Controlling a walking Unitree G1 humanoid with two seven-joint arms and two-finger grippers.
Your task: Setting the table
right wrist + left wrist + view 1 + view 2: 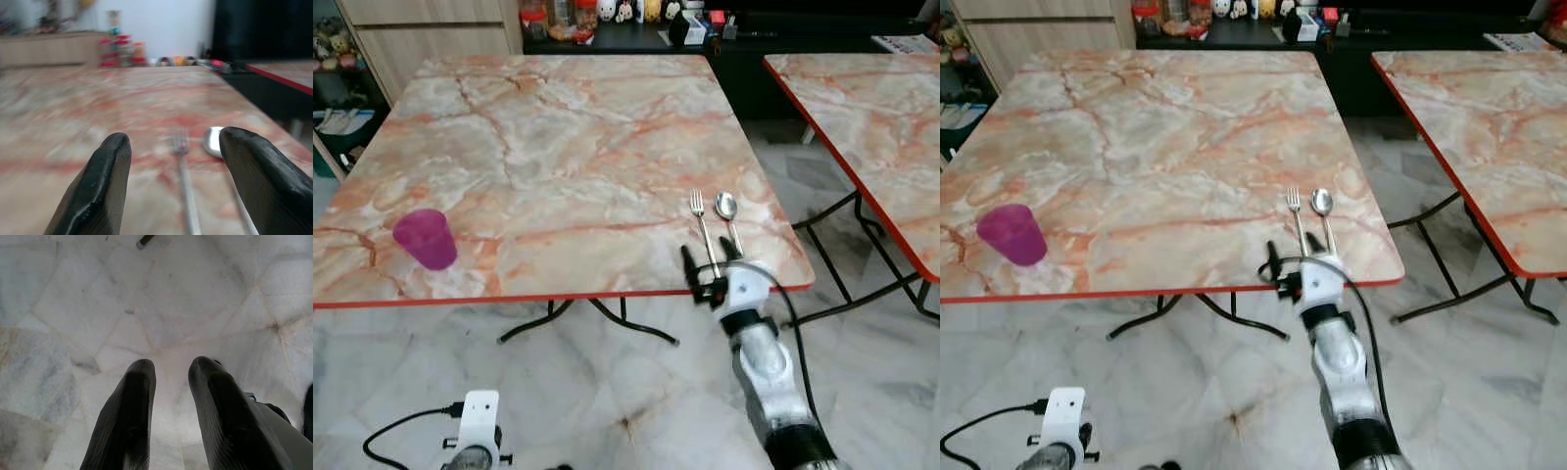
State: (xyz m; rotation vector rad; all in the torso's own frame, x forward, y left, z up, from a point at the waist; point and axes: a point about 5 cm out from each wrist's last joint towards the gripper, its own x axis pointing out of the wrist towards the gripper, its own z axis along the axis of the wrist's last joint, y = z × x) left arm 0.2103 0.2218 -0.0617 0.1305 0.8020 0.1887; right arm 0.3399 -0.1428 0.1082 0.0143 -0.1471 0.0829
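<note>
- Right gripper [711, 262] hovers at the near edge of the table [558, 147], fingers spread wide and holding nothing.
- Fork [702, 227] lies flat on the table, its handle running between the two fingers [98, 186], tines pointing away.
- Spoon [728, 217] lies just beside the fork, near the outer finger.
- Purple cup [426, 238] stands well apart at the table's left.
- Left gripper [171, 416] hangs over the floor [146, 298], fingers parted, empty.

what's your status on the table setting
Right gripper open at table edge, over fork. Spoon beside fork. Left gripper open, idle. Purple cup far left.
</note>
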